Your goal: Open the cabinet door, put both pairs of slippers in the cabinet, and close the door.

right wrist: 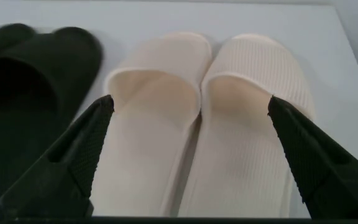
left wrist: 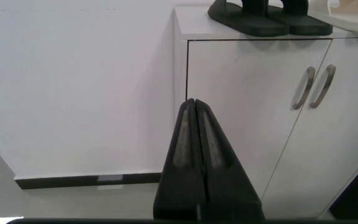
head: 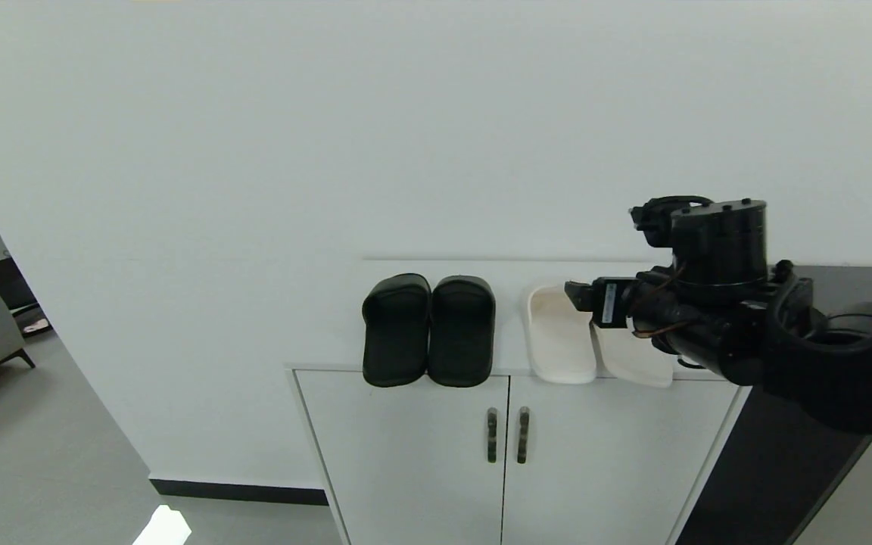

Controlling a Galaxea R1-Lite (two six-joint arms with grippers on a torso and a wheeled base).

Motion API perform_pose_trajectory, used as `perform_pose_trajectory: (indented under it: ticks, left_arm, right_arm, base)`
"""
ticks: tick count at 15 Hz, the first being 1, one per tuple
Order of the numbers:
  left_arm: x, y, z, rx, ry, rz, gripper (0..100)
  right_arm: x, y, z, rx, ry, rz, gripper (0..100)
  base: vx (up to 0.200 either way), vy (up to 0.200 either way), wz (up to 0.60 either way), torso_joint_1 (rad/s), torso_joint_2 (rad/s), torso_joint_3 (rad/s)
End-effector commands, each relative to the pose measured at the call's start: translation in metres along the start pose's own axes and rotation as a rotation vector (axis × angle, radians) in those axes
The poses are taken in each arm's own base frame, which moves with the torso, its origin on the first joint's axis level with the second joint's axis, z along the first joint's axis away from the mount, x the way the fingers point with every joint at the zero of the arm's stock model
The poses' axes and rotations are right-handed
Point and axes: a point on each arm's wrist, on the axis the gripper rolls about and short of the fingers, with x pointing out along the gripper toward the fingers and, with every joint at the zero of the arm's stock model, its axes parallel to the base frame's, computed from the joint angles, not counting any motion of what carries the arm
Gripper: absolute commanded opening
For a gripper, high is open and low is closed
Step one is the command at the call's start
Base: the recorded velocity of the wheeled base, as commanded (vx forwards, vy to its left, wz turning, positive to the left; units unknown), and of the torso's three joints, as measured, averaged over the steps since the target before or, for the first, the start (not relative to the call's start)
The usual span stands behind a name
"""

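Currently cabinet (head: pixel 406 454) doors are both closed, twin handles (head: pixel 507 434) at the centre seam; black slippers (head: pixel 428 329) sit on the cabinet top above the left door; white slippers (head: pixel 561 341) sit just beside them above the right door, toes to the wall, heels at the cabinet's front edge. Right gripper (right wrist: pixel 190 102) hovers over the white pair, fingers spread wide, holding nothing; left gripper (left wrist: pixel 195 107) is low in front of the cabinet's left edge, fingers pressed together, empty.
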Motion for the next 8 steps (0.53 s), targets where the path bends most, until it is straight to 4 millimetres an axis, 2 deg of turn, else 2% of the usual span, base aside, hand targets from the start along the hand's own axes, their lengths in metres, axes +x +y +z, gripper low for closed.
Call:
perform_pose_trajectory:
  ticks: [1, 4, 8]
  left_arm:
    - [0.0, 0.0, 0.0, -0.001, 0.0, -0.001, 0]
    - [0.0, 0.0, 0.0, -0.001, 0.0, -0.001, 0]
    - [0.0, 0.0, 0.0, -0.004, 0.002, -0.001, 0]
  right_arm:
    - [0.032, -0.002, -0.019, -0.02, 0.052, -0.057, 100]
    - [0.041, -0.003, -0.026, -0.027, 0.07, -0.071, 100]
    - [0.066, 0.0, -0.03, -0.022, 0.07, -0.084, 100]
  base:
    - [0.0, 0.0, 0.0, 0.0, 0.0, 0.0]
    - [0.0, 0.0, 0.0, 0.0, 0.0, 0.0]
    - [0.0, 0.0, 0.0, 0.0, 0.0, 0.0]
